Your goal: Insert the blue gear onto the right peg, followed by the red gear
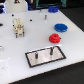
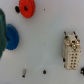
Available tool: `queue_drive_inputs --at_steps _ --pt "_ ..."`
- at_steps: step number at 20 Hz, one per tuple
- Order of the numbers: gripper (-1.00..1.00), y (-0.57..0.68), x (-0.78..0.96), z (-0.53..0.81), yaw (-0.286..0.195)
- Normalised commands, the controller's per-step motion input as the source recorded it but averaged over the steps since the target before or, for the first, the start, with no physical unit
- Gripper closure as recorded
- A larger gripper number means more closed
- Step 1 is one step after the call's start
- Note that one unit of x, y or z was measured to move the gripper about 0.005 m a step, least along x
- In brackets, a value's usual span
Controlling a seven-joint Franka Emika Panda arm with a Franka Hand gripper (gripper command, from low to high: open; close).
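Nearest the camera lies the flat grey plate with a black rim (image 1: 44,56), and both its thin dark pins stand bare, the right peg (image 1: 51,50) included. At about two o'clock from the plate sit the round red plastic gear (image 1: 54,37) and, just behind it, the flat blue plastic gear (image 1: 60,27), both on the white table (image 1: 20,60). So no gear is on yet and both are left to do; a green gripper finger shows at the left edge of the wrist view, and it holds nothing.

Glossy plastic blue gear (image 1: 60,27), red gear (image 1: 54,37)
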Motion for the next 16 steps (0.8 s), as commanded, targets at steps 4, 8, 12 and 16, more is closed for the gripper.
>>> queue_drive_inputs --at_steps 4,8,12,16 --pt "-1.0 0.74 -0.5 0.0 0.0" --pt "-1.0 0.74 -0.49 -0.01 0.0" --pt "-1.0 0.73 -0.43 -0.15 0.0" --pt "-1.0 0.65 -0.36 -0.31 0.0"
